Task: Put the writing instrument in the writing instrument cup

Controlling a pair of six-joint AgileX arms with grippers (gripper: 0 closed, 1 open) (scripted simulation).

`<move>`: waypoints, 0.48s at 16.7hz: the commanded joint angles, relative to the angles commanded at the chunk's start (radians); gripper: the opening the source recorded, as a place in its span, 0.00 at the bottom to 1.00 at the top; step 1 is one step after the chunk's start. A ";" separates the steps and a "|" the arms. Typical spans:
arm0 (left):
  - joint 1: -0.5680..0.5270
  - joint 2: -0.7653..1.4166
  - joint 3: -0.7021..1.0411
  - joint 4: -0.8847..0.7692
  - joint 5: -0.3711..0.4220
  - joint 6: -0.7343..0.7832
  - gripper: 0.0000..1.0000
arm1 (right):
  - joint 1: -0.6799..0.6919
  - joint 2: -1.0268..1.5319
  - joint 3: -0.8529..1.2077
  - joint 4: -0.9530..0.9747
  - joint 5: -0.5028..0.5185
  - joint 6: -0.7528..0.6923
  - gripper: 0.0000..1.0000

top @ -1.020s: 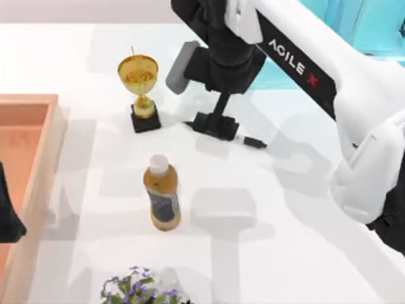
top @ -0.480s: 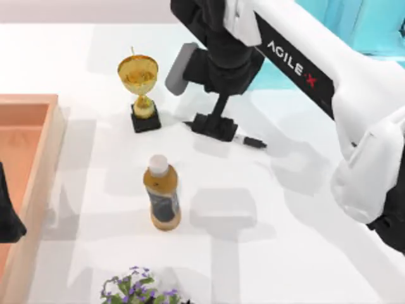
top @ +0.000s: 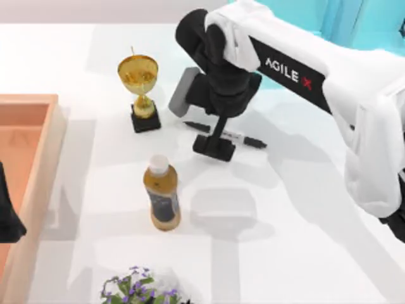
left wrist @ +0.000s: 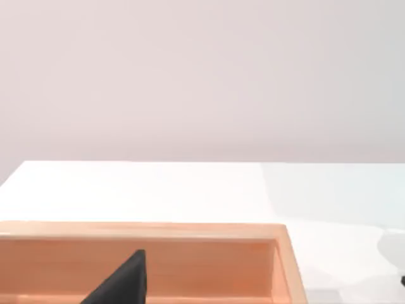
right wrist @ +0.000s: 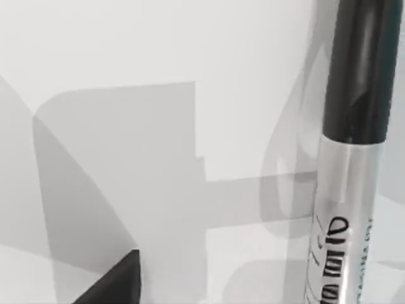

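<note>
marker pen point(top: 229, 134): black ends, grey barrel | trophy point(top: 140, 81): gold

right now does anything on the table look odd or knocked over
Nothing is spilled or damaged. The pen lies flat on the table, partly under the right pincer; the trophy and bottle look intact.

A rendered tabletop test scene: plain white table point(top: 297, 253), blank wall, scattered trophy point(top: 140, 90) and bottle point(top: 162, 201).

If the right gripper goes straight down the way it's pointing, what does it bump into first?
Probably the marker pen lying on the table under the right gripper, or bare tabletop just beside it. Depth is hard to judge; the right wrist view shows the pen off to one side.
</note>
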 joint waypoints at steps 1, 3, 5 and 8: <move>0.000 0.000 0.000 0.000 0.000 0.000 1.00 | -0.002 -0.002 -0.030 0.030 0.000 -0.002 1.00; 0.000 0.000 0.000 0.000 0.000 0.000 1.00 | -0.004 -0.005 -0.058 0.058 0.000 -0.004 1.00; 0.000 0.000 0.000 0.000 0.000 0.000 1.00 | -0.004 -0.005 -0.059 0.058 0.000 -0.004 1.00; 0.000 0.000 0.000 0.000 0.000 0.000 1.00 | -0.004 -0.005 -0.059 0.058 0.000 -0.004 0.92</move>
